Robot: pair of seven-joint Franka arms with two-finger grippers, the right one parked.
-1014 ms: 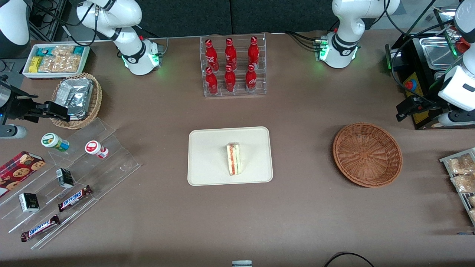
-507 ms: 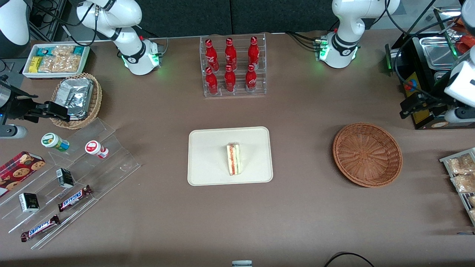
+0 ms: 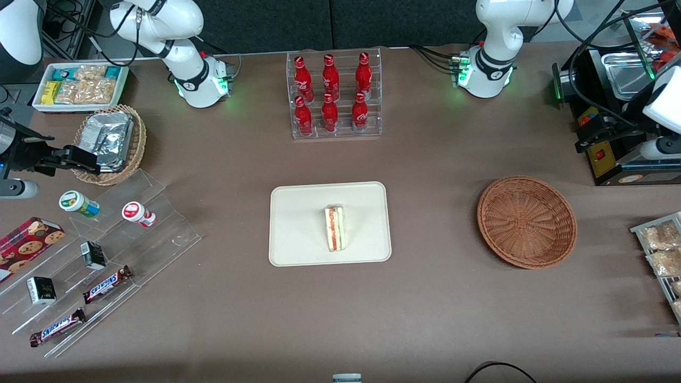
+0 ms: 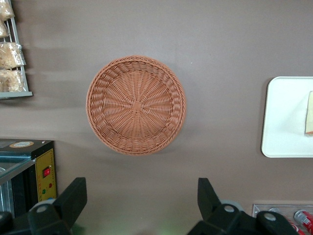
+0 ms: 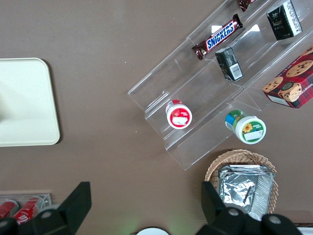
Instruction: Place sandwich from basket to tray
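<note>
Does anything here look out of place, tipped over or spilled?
Nothing stands out. The sandwich rests on its side on the tray, the basket holds nothing, and the gripper hangs open above the table, farther from the front camera than the basket.

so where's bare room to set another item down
Tray: bare beside the sandwich. Basket: nothing inside. Open tabletop between them. Crowded around the acrylic snack steps. End effector, open, hangs high, farther from the front camera than the basket.

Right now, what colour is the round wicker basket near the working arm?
Reddish-brown basket, empty, seen best in the left wrist view beneath the open gripper.
</note>
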